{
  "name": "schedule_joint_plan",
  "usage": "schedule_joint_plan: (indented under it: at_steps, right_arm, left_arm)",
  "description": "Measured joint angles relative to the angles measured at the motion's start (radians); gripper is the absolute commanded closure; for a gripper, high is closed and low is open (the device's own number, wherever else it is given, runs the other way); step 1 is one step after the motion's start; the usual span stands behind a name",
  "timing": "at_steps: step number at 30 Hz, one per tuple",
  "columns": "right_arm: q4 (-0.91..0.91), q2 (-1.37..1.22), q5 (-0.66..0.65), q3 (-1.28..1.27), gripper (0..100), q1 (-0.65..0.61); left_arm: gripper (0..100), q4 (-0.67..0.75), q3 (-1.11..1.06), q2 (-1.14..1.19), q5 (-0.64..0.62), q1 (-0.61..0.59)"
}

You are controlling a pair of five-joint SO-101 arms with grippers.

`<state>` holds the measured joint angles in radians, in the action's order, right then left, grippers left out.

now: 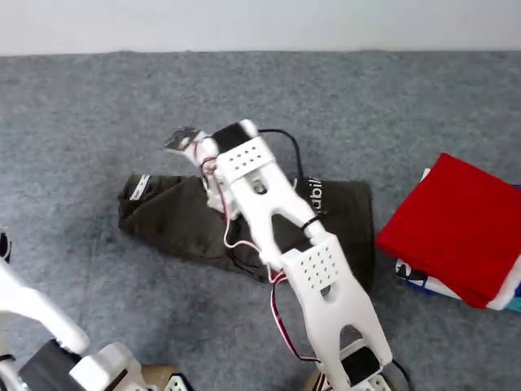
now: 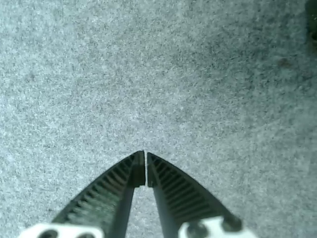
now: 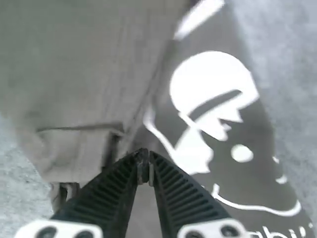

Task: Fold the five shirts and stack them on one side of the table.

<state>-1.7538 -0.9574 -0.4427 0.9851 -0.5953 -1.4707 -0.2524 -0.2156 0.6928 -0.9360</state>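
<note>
The grey bench (image 1: 81, 98) has a dark green shirt (image 1: 171, 220) folded in the middle. A pile with a red shirt (image 1: 456, 228) on top sits at one side. The right gripper (image 3: 144, 161) is clenched over the dark shirt. The left gripper (image 2: 145, 161) is clenched over bare bench. A push could bunch up the fold. The arm hides the shirt's middle, and I can't count the pile.
</note>
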Motion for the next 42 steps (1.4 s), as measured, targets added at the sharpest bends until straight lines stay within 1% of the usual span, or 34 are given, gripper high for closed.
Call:
schedule_joint_plan:
  at_steps: [5, 9, 17, 22, 26, 28, 31, 34, 38, 42]
  right_arm:
    - [0.000, 0.035, 0.000, 0.011, 98.9, -0.018]
    - [0.000, 0.077, 0.003, 0.011, 98.9, -0.069]
    - [0.000, 0.078, 0.003, -0.199, 98.9, -0.080]
    - [0.000, 0.106, 0.014, -0.212, 99.0, -0.069]
    - [0.000, 0.253, 0.095, -0.224, 99.0, -0.068]
    - [0.000, 0.347, 0.146, -0.272, 99.0, -0.068]
    - [0.000, 0.497, 0.198, -0.411, 99.0, -0.068]
    - [0.000, 0.646, 0.213, -0.589, 99.0, -0.052]
    - [0.000, 0.827, 0.215, -0.787, 99.0, 0.028]
    - [0.000, 0.970, 0.215, -0.930, 99.0, 0.149]
  left_arm:
    - [99, 0.000, 0.000, 0.000, 0.000, 0.000]
    - [99, 0.000, 0.000, 0.000, 0.000, 0.000]
    - [99, -0.064, 0.000, 0.000, 0.000, 0.000]
    - [99, -0.112, 0.000, 0.000, 0.000, 0.000]
    - [99, -0.140, 0.000, -0.023, 0.000, 0.000]
    - [99, -0.147, 0.000, -0.068, 0.000, 0.000]
    - [99, -0.152, 0.000, -0.153, 0.000, 0.000]
    - [99, -0.172, 0.000, -0.245, 0.000, 0.000]
    - [99, -0.219, 0.000, -0.328, 0.000, 0.000]
    - [99, -0.256, 0.000, -0.358, 0.000, 0.000]
